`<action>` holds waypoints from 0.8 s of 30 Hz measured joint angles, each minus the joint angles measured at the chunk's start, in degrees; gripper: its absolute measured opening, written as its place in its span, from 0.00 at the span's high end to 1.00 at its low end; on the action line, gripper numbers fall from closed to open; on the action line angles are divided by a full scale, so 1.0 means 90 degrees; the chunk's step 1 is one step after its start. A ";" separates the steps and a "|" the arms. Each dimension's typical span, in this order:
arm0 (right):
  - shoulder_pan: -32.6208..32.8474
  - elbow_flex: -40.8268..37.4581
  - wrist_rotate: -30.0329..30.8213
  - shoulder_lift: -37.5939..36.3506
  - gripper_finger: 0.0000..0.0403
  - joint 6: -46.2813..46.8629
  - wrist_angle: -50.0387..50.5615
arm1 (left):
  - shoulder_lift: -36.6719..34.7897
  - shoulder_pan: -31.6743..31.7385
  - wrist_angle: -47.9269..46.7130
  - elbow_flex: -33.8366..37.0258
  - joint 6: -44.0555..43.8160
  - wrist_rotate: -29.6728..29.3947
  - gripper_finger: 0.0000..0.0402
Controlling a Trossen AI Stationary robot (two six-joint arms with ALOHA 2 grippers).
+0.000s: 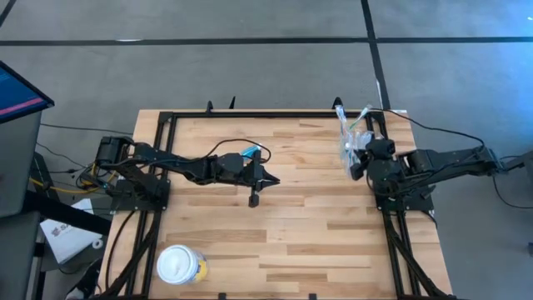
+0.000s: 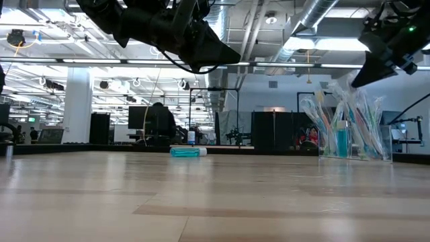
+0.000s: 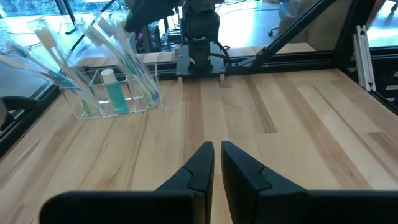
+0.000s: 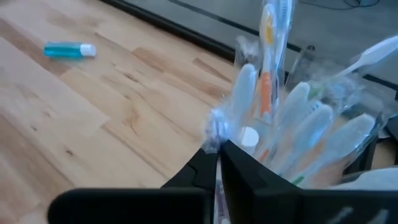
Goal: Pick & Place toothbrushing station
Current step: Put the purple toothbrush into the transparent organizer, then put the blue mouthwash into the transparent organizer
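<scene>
At the table's (image 1: 283,233) far right, our right end effector (image 4: 217,155) pinches a wrapped toothbrush (image 4: 219,127), its bristles hidden; left end effector (image 3: 216,163) pressed together.

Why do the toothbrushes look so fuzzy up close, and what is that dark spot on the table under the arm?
In the right wrist view the wrapped white, blue and orange toothbrushes sit too close to the camera, so they blur. In the high view the dark spot over the wooden table looks like part of the left gripper.
</scene>
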State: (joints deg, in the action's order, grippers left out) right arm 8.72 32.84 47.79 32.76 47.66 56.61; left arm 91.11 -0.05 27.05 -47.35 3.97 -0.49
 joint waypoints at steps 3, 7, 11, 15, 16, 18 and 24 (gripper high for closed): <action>0.0033 -0.0015 -0.0090 -0.0075 0.94 0.0000 0.0035 | 0.0000 0.0000 -0.0001 0.0000 0.0000 0.0002 0.94; 0.0030 -0.0017 -0.0098 -0.0111 0.86 0.0000 0.0041 | 0.0000 0.0000 -0.0001 0.0000 0.0000 0.0002 0.94; 0.0030 -0.0017 -0.0081 -0.0155 0.80 -0.0005 0.0022 | 0.0001 0.0000 -0.0002 0.0000 0.0000 0.0002 0.94; 0.0030 0.0083 -0.0057 -0.0248 0.78 -0.0133 -0.0040 | 0.0001 0.0002 -0.0004 0.0000 0.0001 -0.0114 0.94; 0.0030 0.0140 -0.0032 -0.0251 0.78 -0.0157 -0.0052 | 0.0000 0.0002 -0.0005 0.0000 0.0003 -0.0221 0.94; 0.0031 0.0224 -0.0034 -0.0270 0.78 -0.0265 -0.0035 | 0.0000 0.0002 -0.0012 0.0000 0.0008 -0.0432 0.94; 0.0034 0.0380 -0.0175 -0.0266 0.78 -0.0895 -0.0595 | 0.0002 0.0062 -0.0433 0.0000 0.0005 -0.1212 0.94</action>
State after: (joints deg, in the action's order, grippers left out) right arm 9.03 36.26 46.21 30.37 39.61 51.25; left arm 91.13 0.50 23.15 -47.35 4.01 -11.40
